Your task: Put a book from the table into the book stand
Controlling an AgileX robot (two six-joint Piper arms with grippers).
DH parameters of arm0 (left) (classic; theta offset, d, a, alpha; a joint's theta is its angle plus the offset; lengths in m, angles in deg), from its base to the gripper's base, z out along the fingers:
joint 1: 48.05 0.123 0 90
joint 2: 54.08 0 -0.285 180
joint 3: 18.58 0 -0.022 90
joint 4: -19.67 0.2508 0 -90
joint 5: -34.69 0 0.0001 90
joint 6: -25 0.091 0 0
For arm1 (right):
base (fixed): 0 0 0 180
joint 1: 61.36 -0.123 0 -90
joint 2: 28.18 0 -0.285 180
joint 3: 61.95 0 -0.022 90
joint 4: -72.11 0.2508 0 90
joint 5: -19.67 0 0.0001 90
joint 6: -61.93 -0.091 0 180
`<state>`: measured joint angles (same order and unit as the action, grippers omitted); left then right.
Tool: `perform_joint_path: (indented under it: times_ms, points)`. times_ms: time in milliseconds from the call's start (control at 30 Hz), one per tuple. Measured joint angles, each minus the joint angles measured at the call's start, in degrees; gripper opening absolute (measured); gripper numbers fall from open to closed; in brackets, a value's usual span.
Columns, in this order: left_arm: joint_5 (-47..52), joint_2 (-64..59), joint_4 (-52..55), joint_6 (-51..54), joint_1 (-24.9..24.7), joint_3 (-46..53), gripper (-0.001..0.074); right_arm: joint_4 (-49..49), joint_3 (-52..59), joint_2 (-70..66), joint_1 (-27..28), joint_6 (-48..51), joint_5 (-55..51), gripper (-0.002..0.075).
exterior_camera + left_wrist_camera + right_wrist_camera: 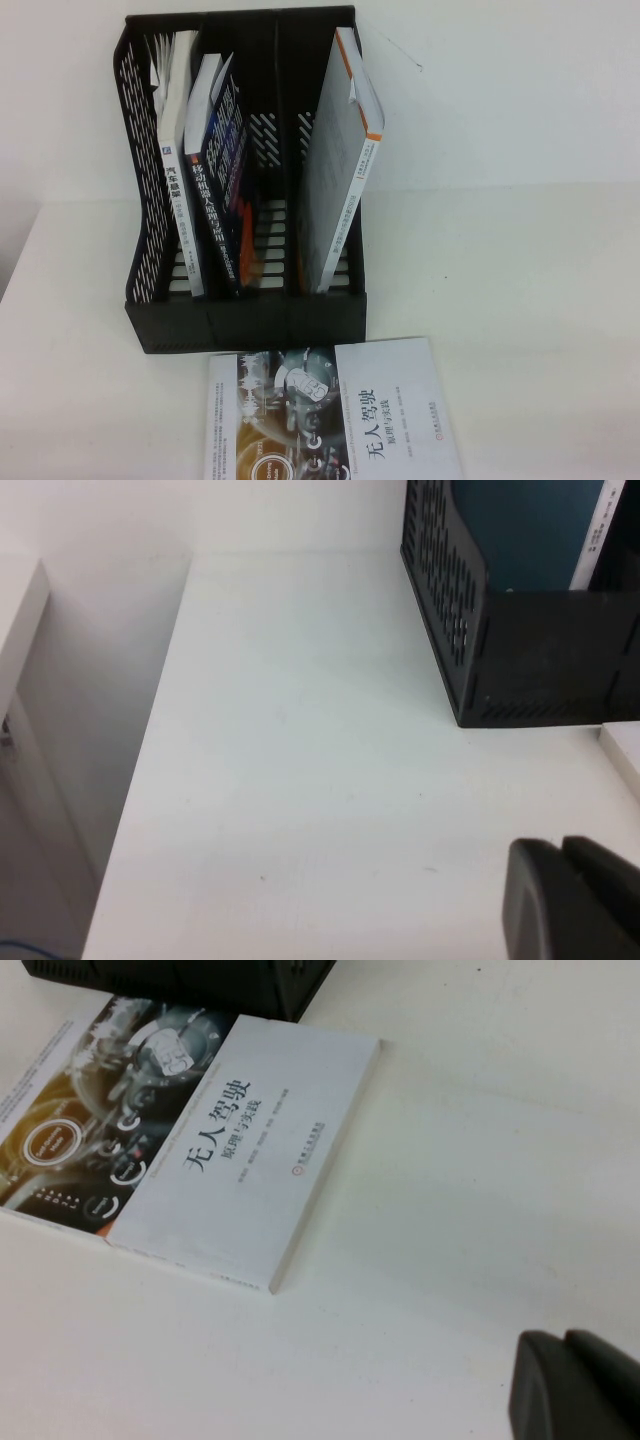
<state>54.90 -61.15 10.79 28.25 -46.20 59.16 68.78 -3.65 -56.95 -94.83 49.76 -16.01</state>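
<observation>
High view: black book stand (245, 310) at table rear-centre, three slots, left and middle hold upright books, right slot one leaning book with room beside it. Target book (335, 415) lies flat, cover up, just in front of the stand, near edge cropped by the frame. No arms visible here.

Left wrist view: left gripper (575, 900) hovers over bare white table (300, 760), stand's corner nearby; fingertips together, holding nothing.

Right wrist view: right gripper (580, 1385) above table, just beside the book's free long edge, empty; jaws are shut.

Book looks a thin paperback, light, bendy, glossy cover likely slippery. Best grip probably the overhang-free long edge, pinching the whole page block
</observation>
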Motion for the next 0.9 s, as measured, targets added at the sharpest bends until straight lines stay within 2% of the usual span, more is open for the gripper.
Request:
perform_joint_path:
  times_ms: [333, 567, 900]
  points:
    - [0.0, 0.0, 0.5, -0.5, 0.0, 0.0, -0.0001, 0.0, 0.0, 0.0, 0.0, 0.0, 0.0, -0.0001]
    - [0.0, 0.0, 1.1, -0.4, -2.9, 0.0, -0.0001, 0.0, 0.0, 0.0, 0.0, 0.0, 0.0, -0.0001]
    - [-0.2, 0.0, 1.4, -0.6, -3.3, 0.0, -0.0002, 0.0, 0.0, 0.0, 0.0, 0.0, 0.0, -0.0001]
